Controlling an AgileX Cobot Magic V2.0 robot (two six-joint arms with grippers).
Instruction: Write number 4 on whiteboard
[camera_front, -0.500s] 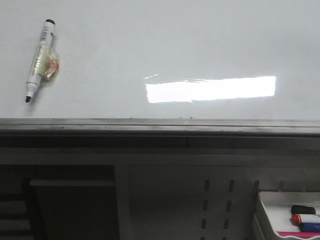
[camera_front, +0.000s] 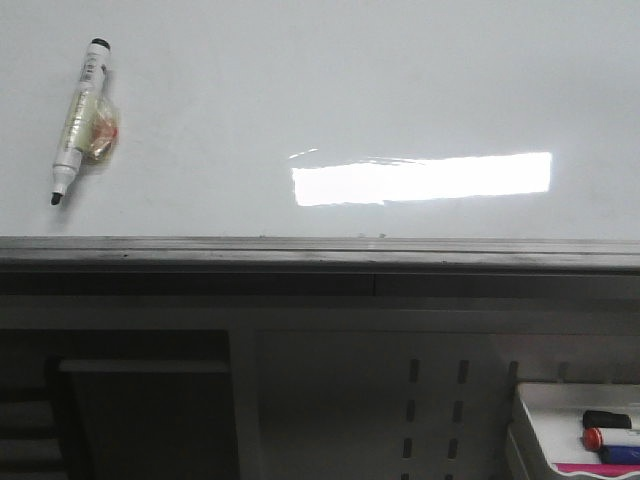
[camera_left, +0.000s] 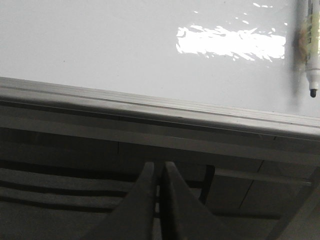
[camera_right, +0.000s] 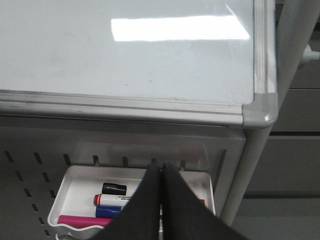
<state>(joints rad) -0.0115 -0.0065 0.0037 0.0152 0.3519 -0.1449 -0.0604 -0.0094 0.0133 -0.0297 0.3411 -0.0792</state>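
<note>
A capless white marker pen (camera_front: 79, 120) is seen lying at upper left on the glossy white whiteboard (camera_front: 400, 80). Left gripper (camera_left: 159, 192) and right gripper (camera_right: 161, 187) are closed, empty.

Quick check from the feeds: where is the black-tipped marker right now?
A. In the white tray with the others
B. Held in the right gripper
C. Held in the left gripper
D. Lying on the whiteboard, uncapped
D. The marker lies on the whiteboard with its black tip bare, while the left gripper and right gripper are both shut on nothing, below the board's edge.
</note>
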